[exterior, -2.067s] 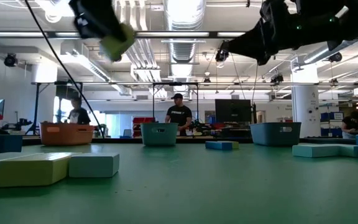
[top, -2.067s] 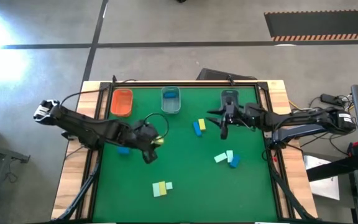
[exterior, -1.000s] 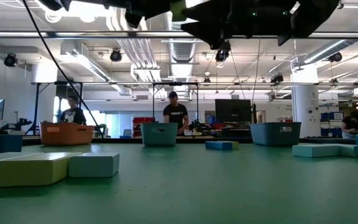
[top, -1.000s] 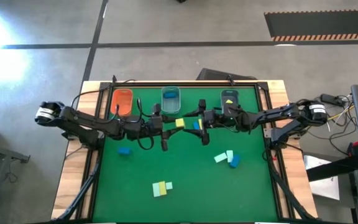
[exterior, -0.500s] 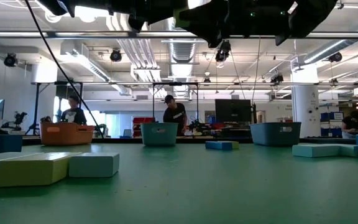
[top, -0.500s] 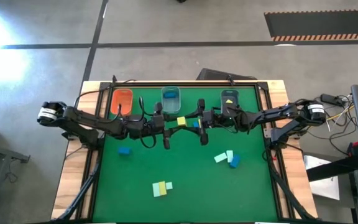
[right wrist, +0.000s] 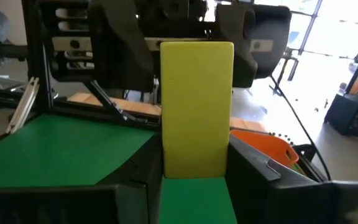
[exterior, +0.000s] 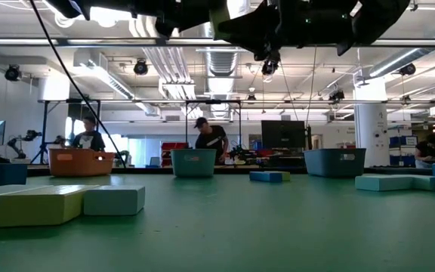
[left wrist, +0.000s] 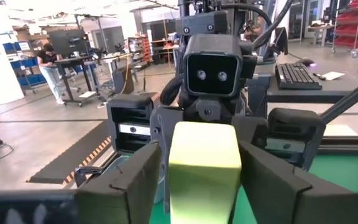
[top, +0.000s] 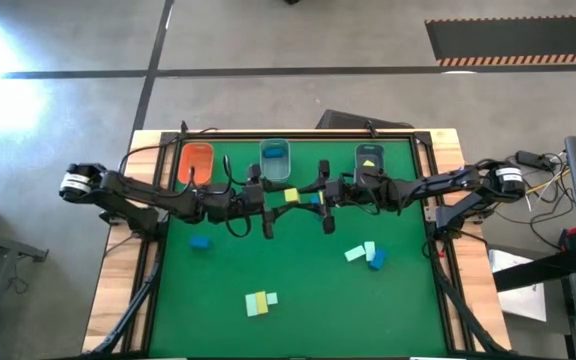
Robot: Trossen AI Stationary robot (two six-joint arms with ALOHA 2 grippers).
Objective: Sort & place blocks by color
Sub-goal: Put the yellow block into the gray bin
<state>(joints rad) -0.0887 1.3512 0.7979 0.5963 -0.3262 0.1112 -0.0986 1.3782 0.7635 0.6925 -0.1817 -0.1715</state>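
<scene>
- The two arms reach in from opposite sides and meet nose to nose above the upper middle of the green table (top: 308,310), seen from above.
- A yellow block (top: 290,196) hangs in the air between them, clear of the table, just below the clear bin (top: 275,161) in the high view.
- The right gripper (top: 306,197) is closed on the yellow block: in its wrist view the block stands upright, filling the space between the two dark fingers (right wrist: 250,177).
- The left gripper (top: 275,197) is spread around the same block; in its wrist view a thin gap shows between the block and one finger (left wrist: 132,186), so it looks released rather than clamped.
- Along the top edge of the table stand an orange bin (top: 196,163) at the left, the clear bin with something blue inside in the middle, and a grey bin (top: 369,158) holding a yellow piece at the right.
- A single blue block (top: 199,241) lies left of centre, below the left arm.
- Right of centre lie two mint blocks (top: 360,252) with a blue one (top: 376,261) touching them.
- Near the bottom centre sits a cluster of yellow and mint blocks (top: 258,302), pressed together; the low view shows them at its lower left.
- Beyond the table, two people (exterior: 211,140) stand at benches in the room.
</scene>
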